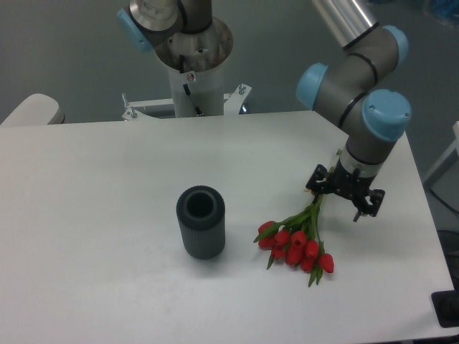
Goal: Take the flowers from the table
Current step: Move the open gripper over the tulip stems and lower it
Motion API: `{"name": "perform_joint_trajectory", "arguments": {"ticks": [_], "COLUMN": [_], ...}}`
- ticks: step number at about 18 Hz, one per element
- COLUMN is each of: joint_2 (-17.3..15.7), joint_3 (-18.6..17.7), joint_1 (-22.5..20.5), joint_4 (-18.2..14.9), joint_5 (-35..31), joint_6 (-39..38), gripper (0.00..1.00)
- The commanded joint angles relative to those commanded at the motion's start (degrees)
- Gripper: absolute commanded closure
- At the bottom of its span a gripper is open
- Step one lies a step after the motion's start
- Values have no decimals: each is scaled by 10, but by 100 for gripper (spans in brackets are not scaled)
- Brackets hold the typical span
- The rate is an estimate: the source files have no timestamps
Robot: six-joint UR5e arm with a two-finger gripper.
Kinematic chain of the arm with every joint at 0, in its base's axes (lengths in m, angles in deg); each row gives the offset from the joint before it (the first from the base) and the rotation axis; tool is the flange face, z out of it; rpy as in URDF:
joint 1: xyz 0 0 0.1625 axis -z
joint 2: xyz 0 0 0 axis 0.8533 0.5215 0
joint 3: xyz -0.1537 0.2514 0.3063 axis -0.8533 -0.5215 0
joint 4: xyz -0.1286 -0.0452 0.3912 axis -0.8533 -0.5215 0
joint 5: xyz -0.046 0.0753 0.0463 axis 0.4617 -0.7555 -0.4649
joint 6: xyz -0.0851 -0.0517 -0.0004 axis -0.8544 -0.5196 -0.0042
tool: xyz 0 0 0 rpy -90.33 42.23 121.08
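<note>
Hovering open-jawed, the black two-finger gripper (pixel 338 198) should straddle the green stems of the red tulip flowers (pixel 297 240), then close gently.

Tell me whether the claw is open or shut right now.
Open. The claw hangs over the stems of the flowers with its two fingers spread apart, nothing gripped; the bunch lies flat on the table.

Tabletop (pixel 93 186): white, matte, rounded corners. Two items lie directly on it. Dark grey ribbed cylinder vase (pixel 201 221) stands upright, open end up, near centre. Flowers (pixel 297 240) lie flat to the right of the vase, well apart from it; red buds toward the near edge, green stems running far-right.
</note>
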Motion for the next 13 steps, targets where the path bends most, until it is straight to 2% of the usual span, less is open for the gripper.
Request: {"name": "perform_joint_trajectory", "arguments": {"ticks": [2,4,7,13], "joint_2": [-4,-3,10,17], "joint_3": [-25,-40,-32,-48], "joint_1": [1,6,8,9], "joint_4": [36,58,68,98], "joint_5": [0,0,0,0], "joint_6": [1,-5,-6,-4], "gripper": [0,0,0,0]}}
